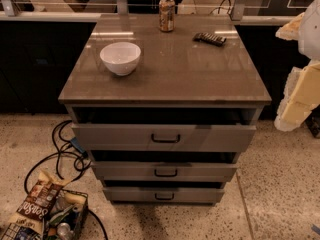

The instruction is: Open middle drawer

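A grey cabinet with a glossy brown top [165, 69] stands in the centre and has three flat-fronted drawers. The middle drawer [200, 172] is the second front, wide and shallow, with a small dark bar handle [165, 173] at its centre. A dark gap shows above it. The taller top drawer [210, 138] and the lowest drawer [195, 195] also have dark gaps above them. My gripper [299, 91], white and cream, is at the right edge of the view. It is beside the cabinet and higher than its top, apart from every drawer and handle.
On the cabinet top sit a white bowl [120, 57], a drink can [166, 14] and a dark flat remote-like object [210, 38]. Black cables [62, 151] and a wire basket with snack bags [45, 214] lie on the speckled floor at the lower left. Dark counters stand behind.
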`<action>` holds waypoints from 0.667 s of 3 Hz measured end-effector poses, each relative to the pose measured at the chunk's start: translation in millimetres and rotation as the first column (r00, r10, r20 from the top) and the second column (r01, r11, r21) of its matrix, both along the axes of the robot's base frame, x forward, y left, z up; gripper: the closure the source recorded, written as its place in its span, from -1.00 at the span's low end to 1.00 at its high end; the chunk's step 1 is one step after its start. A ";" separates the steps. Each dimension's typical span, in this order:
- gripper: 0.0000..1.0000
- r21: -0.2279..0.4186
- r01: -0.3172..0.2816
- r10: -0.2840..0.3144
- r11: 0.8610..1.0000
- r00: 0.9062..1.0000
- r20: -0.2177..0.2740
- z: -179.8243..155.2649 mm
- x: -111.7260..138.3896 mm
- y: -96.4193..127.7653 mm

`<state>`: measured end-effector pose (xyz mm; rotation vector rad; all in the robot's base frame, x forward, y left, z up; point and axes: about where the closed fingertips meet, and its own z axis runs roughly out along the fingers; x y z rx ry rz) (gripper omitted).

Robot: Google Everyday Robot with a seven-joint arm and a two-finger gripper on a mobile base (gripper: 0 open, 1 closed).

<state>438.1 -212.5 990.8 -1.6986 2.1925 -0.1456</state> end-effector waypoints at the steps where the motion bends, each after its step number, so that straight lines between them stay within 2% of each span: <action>1: -1.00 0.000 0.000 0.000 1.000 1.000 0.000 0.1 0.0 0.0; 2: -1.00 0.005 -0.033 0.033 0.999 0.999 -0.039 -8.8 16.5 4.9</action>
